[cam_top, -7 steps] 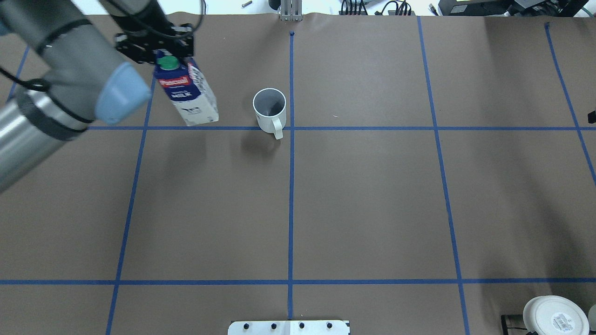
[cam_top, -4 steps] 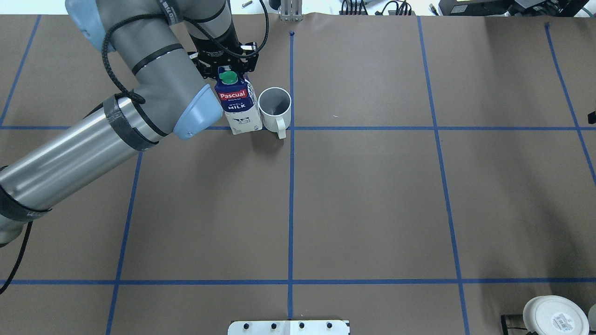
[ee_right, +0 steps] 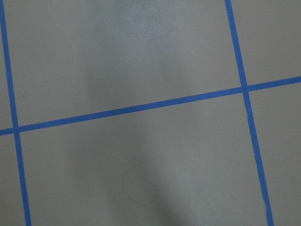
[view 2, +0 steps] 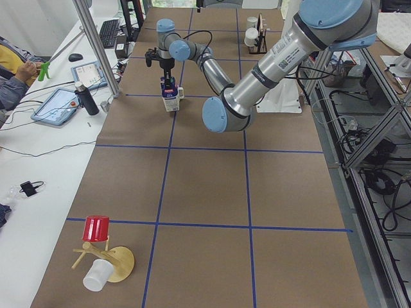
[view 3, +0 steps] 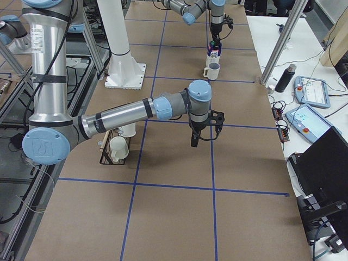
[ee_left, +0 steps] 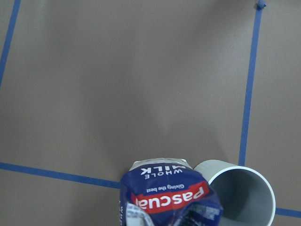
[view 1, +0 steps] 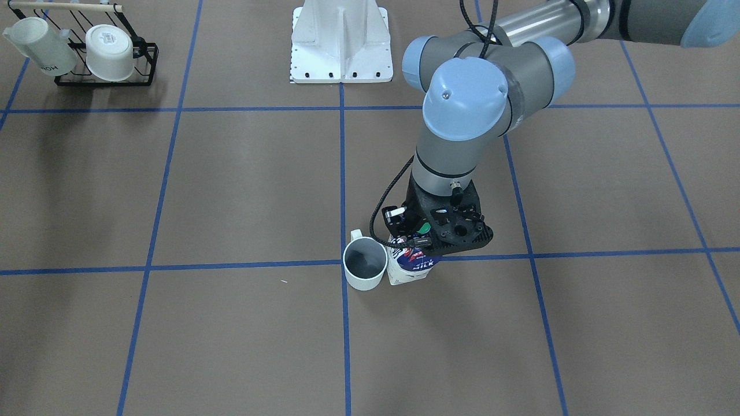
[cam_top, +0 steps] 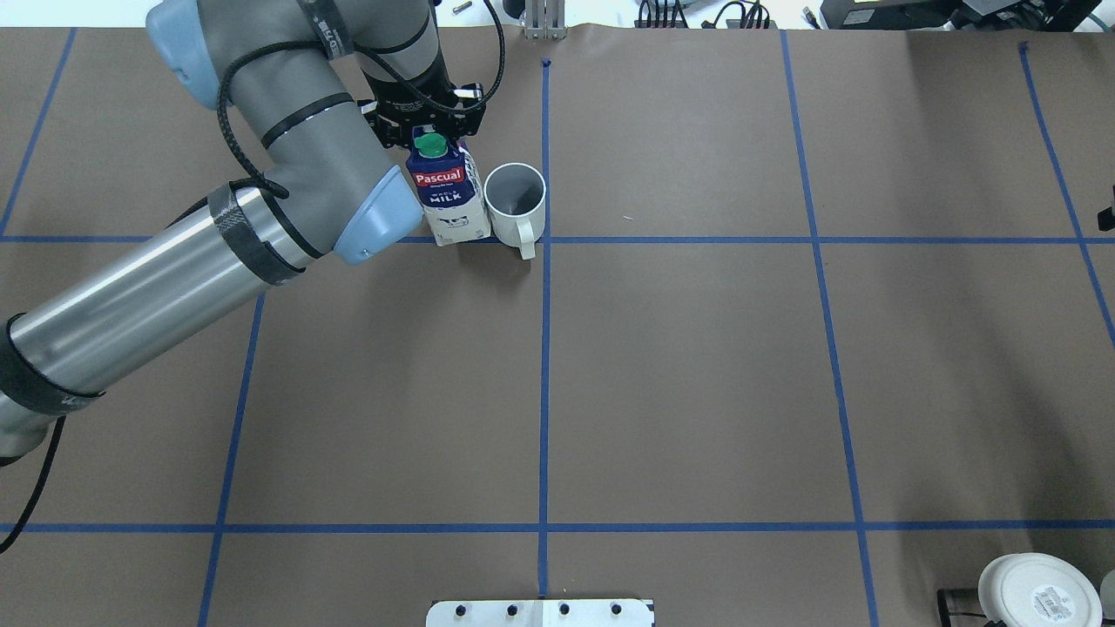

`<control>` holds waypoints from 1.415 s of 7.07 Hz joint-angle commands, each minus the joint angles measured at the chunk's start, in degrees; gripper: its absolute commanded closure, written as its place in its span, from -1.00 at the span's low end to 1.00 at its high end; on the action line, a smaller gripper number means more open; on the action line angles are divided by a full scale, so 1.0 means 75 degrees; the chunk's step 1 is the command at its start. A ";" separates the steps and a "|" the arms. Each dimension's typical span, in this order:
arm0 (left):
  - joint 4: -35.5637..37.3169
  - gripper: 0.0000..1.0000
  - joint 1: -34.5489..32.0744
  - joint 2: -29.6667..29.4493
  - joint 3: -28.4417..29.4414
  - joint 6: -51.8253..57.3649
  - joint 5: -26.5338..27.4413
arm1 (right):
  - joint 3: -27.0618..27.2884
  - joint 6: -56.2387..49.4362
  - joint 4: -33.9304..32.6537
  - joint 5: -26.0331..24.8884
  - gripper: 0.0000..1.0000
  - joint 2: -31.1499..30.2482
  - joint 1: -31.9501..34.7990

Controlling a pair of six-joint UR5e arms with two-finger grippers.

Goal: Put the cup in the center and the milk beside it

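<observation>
On the table (cam_top: pixel 697 392), left hand (cam_top: pixel 431 132) grips milk (cam_top: pixel 449 198) (beside cup (cam_top: pixel 514 198)).

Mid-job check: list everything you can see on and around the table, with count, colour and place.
milk: one, dark blue and white, green cap; close beside the cup, on its robot-left side.
cup: one, white, grey inside; at a tape crossing on the centre line.
wire rack: one, black; robot's right end, holding two white cups.
cup tree: one, wooden; robot's left end, with a red cup and a plain white cup.
bottle: one, black; side bench.
left gripper: one, black; shut on the milk's top.
right gripper: one, black; above bare table, open or shut unclear.
</observation>
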 commanded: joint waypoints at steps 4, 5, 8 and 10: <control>0.0514 -0.97 -0.0407 0.1108 -0.2299 0.0148 -0.0068 | -0.0023 0.0003 0.0011 0.0003 -1.00 0.0010 0.0000; 0.1298 -0.97 -0.0722 0.1892 -0.3729 0.0811 -0.0068 | -0.0034 0.0003 0.0011 -0.0020 -1.00 0.0033 0.0000; 0.0900 -0.97 -0.1971 0.5067 -0.5301 0.3829 -0.0115 | 0.0001 -0.0020 0.0022 -0.0195 -1.00 0.0466 0.0000; -0.1492 -0.97 -0.3609 0.6931 -0.4012 0.6545 -0.1954 | -0.0023 -0.0311 0.0023 -0.0255 -1.00 0.0573 -0.0012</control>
